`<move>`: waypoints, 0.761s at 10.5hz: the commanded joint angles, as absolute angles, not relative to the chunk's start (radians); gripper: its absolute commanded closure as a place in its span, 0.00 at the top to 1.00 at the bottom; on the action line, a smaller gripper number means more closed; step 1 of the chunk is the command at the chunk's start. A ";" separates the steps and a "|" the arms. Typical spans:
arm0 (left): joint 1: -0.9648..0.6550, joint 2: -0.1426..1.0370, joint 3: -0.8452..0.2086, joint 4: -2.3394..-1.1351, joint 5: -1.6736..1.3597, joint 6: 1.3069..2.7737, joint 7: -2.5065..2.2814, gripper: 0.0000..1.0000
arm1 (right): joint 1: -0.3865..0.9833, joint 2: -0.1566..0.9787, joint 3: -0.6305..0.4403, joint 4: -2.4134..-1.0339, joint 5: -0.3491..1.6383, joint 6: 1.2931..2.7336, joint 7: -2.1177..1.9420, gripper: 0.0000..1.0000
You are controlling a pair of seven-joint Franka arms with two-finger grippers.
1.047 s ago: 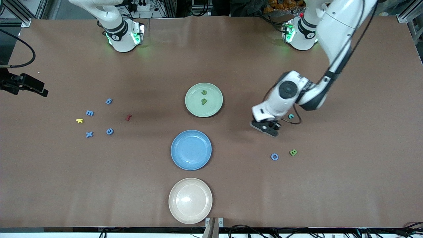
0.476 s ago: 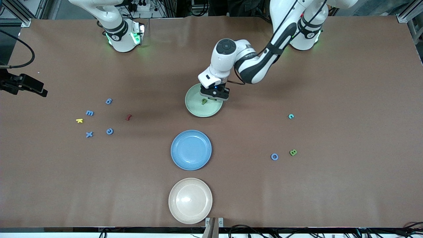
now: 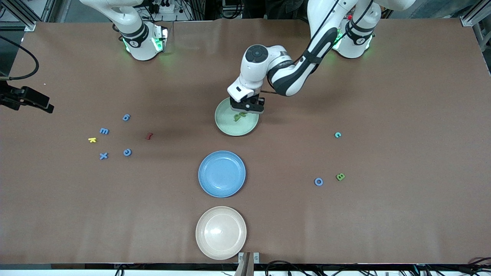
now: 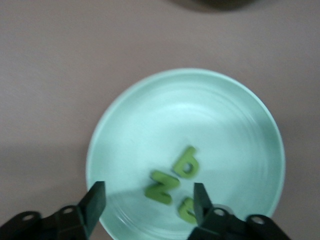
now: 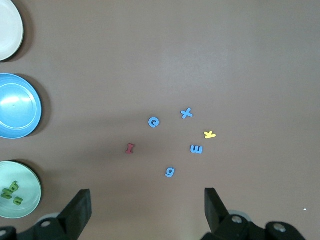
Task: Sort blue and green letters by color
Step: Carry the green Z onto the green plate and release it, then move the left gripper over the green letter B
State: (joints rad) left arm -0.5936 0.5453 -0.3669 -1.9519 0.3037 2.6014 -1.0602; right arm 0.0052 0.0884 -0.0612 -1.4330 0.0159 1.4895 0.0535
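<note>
Counter: a wide brown counter (image 3: 383, 230), matte and a little creased, carries everything; metal framing, cables and clutter stand along the edge where my two bases sit.
Plates: three in a row down the middle. The green plate (image 3: 245, 128) is closest to my bases, the blue plate (image 3: 221, 174) comes next, and the cream plate (image 3: 221, 232) is nearest the front camera.
Sorted letters: three small flat grass-green foam letters (image 4: 186, 162) lie close together in the green plate; one reads like a "b" and one like an "N", the third I cannot read.
Letters at my right arm's end: four medium blue letters (image 5: 186, 113) lie loose on the counter, an "x", "c", "m" and "g", with a yellow letter (image 5: 210, 134) and a dark red letter (image 5: 130, 148) among them.
Letters at my left arm's end: a blue ring-shaped "O" (image 3: 318, 181) just beside a green "B" (image 3: 340, 176), and a teal "c" (image 3: 337, 134) apart from them, closer to my bases.
Left claw: my left claw (image 4: 149, 200) hangs low over the green plate, fingers spread and holding nothing.
Right claw: my right claw (image 5: 147, 210) waits high above the counter, spread wide and empty.
</note>
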 commanded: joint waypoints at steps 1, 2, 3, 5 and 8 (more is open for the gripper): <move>-0.427 0.493 -0.380 -1.940 0.304 2.545 -0.874 1.00 | 0.000 0.097 -0.054 -1.434 0.002 1.497 0.055 1.00; -0.343 0.488 -0.400 -1.940 0.304 2.525 -0.748 1.00 | 0.000 0.101 -0.054 -1.433 -0.005 1.499 0.055 1.00; -0.242 0.489 -0.435 -1.940 0.304 2.516 -0.623 1.00 | 0.003 0.103 -0.054 -1.433 -0.008 1.499 0.057 1.00; -0.099 0.502 -0.446 -1.944 0.302 2.516 -0.330 1.00 | 0.008 0.104 -0.054 -1.434 -0.011 1.512 0.057 1.00; 0.032 0.532 -0.427 -1.933 0.299 2.516 0.040 1.00 | 0.009 0.104 -0.054 -1.437 -0.011 1.512 0.055 1.00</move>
State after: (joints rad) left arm -0.0303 0.5134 -0.4207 -1.9342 0.3046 2.5242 -0.1727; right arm 0.0083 0.1068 -0.0583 -1.4351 0.0073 1.5077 0.0535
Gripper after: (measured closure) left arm 0.000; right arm 0.000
